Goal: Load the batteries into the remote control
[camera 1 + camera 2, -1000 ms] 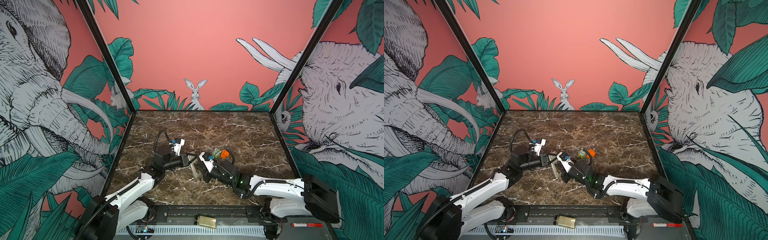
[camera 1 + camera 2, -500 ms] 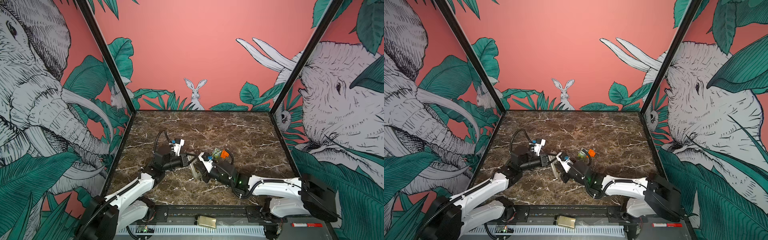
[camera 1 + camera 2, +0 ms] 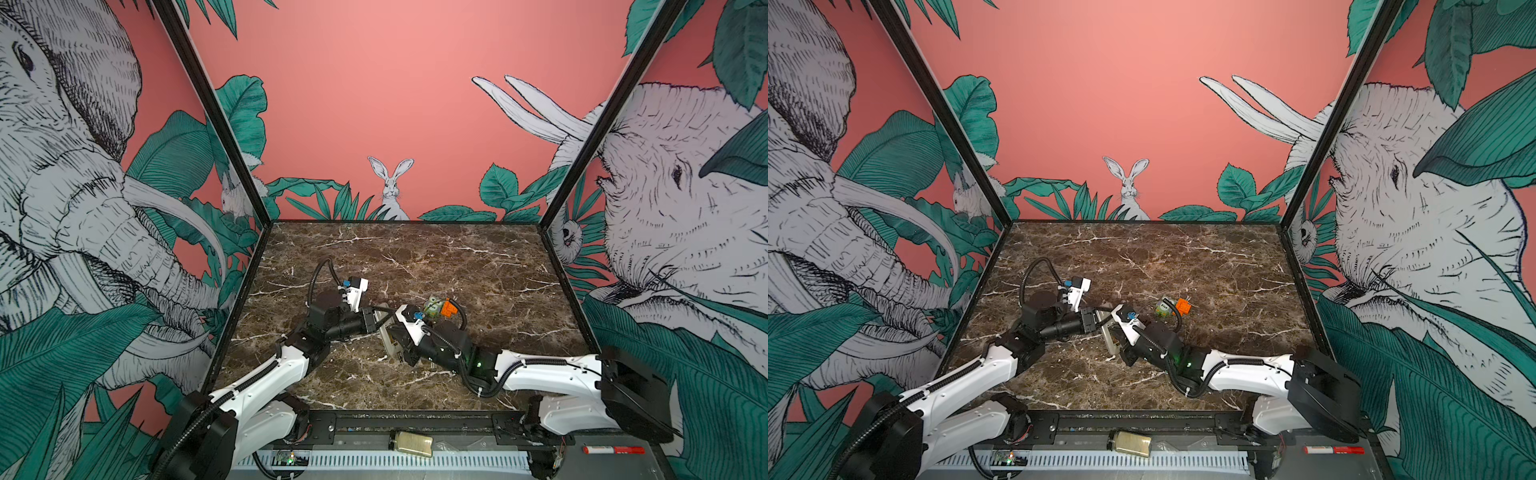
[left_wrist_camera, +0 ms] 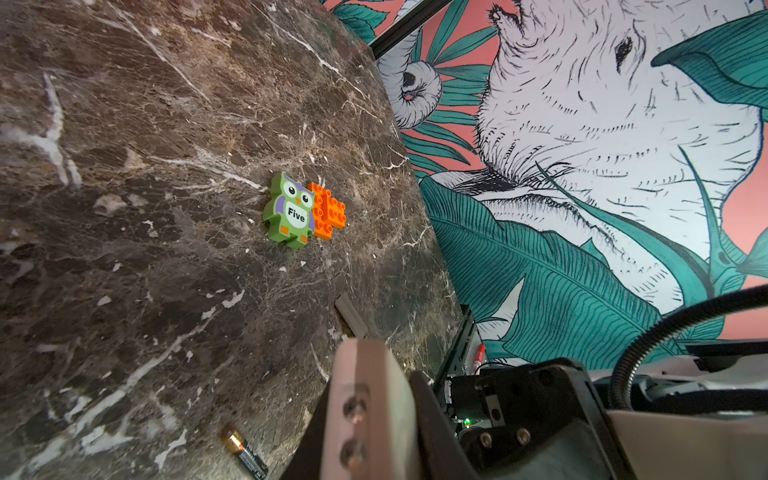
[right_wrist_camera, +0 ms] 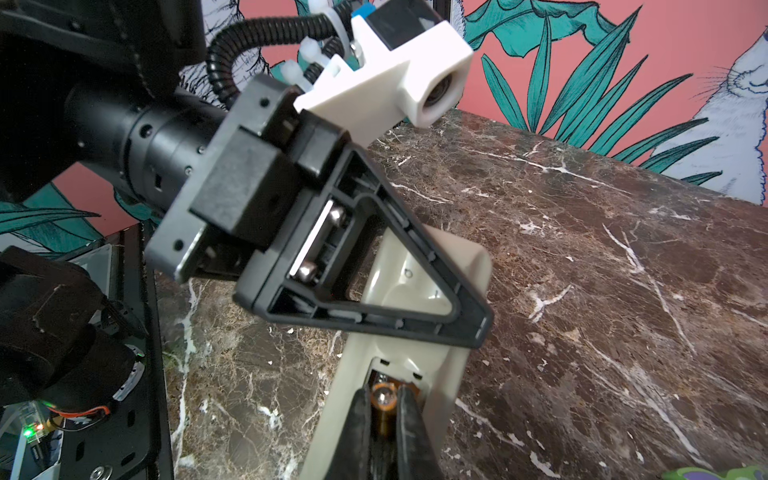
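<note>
Both hands sit low, converged just beside the owl block (image 3: 433, 305). Left hand (image 3: 377, 322) clamps the remote control (image 5: 440, 374) by its end. Right hand (image 5: 384, 415) pinches a battery (image 5: 384, 400) at the recess. Second battery (image 4: 245, 454) lies on the surface (image 4: 166, 124), apart from the owl block. Right hand crept slightly toward the left over the last second; left hand static.

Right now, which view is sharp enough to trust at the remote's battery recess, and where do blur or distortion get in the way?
Right wrist view: remote control sharp; right gripper and its battery soft, too close to the lens. Left wrist view: strong wide-angle bending, green owl block crisp. In both top views: even light, no glare, remote control small and mostly hidden by the arms.
</note>
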Controlling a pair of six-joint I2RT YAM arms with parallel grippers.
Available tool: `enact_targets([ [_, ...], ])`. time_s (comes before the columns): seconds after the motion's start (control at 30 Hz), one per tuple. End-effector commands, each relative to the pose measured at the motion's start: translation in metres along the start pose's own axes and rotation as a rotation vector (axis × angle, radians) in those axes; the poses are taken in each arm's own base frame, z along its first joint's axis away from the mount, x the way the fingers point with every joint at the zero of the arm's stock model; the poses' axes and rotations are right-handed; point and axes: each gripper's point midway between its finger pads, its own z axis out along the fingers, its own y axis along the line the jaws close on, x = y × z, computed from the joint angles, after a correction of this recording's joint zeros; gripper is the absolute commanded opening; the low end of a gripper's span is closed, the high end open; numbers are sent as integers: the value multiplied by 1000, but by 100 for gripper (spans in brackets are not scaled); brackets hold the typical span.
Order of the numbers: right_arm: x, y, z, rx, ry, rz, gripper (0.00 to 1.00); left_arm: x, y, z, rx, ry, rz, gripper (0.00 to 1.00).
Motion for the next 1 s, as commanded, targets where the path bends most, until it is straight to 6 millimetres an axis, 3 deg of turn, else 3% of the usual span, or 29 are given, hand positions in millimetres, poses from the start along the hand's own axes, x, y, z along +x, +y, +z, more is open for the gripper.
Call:
enact_targets([
  [0.0, 13, -13, 4, 71, 55, -7, 1, -4, -14, -5, 48, -9, 28, 0],
  [0.33, 14, -15, 4, 81, 63, -3, 14, -3, -14, -5, 51, -10, 29, 0],
  [0.97, 14, -15, 4, 83, 59, -2, 21, -3, -15, -5, 56, -6, 27, 0],
])
